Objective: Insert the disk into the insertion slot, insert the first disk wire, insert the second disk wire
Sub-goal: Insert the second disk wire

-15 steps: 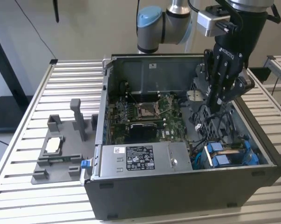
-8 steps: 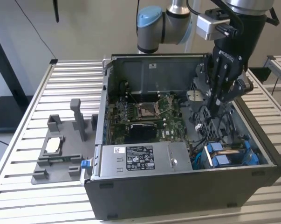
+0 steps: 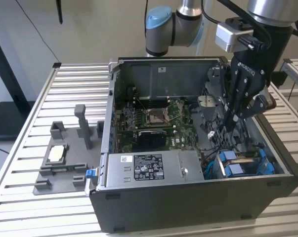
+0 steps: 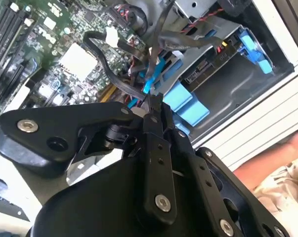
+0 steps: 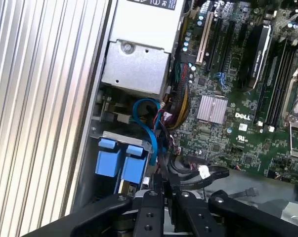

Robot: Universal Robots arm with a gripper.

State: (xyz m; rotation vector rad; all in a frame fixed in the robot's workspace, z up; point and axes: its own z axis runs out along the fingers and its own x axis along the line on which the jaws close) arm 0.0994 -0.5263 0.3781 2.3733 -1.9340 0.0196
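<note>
At the exterior view's left, a grey fixture tray [image 3: 55, 163], well apart from the work. Then the open computer case [image 3: 188, 197], with motherboard [image 3: 153, 123] and power-supply box [image 3: 149, 168] inside. Further right, the gripper [image 3: 226, 127] reaching down into the case, just above the insertion slot [image 3: 261, 167]. Jaws drawn narrow, apparently pinched on the plug of the black disk wire [image 4: 149, 83] (hard to see how much of the plug is caught). Disk [image 3: 233, 164] seated in the slot, blue carrier tabs facing out.

Likely troubles: plug meeting the disk's socket tilted and jamming, given so slight a pinch; loose cables [image 4: 97, 47] beside the fingers snagging; plug slipping out under pushing force. Also what looks like a person's hand [image 4: 275, 165] close outside the case wall.
</note>
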